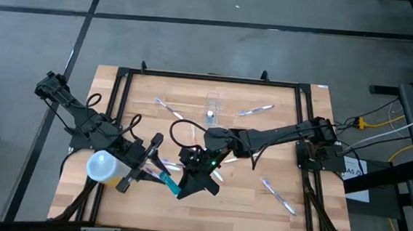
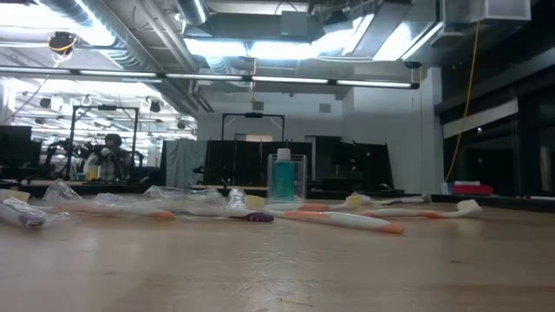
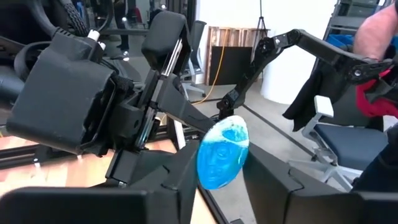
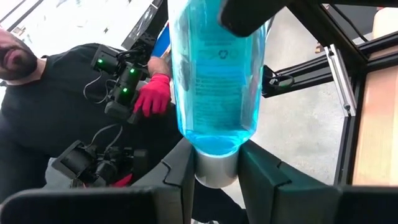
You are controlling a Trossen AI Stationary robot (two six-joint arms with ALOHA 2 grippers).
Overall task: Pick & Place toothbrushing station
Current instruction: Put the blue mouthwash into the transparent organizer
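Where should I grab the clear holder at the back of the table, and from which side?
Come straight down from above and close across two opposite outer walls of the toothbrushing station, near its open rim. It stands upright, a bottle fills its inside, and toothbrushes lie beside it, so a side approach looks crowded.

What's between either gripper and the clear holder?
No loose object. The clear plastic cup-like holder stands open from above, with toothbrushes lying to either side. But the right gripper is shut on a blue-liquid bottle, which also reaches the left gripper.
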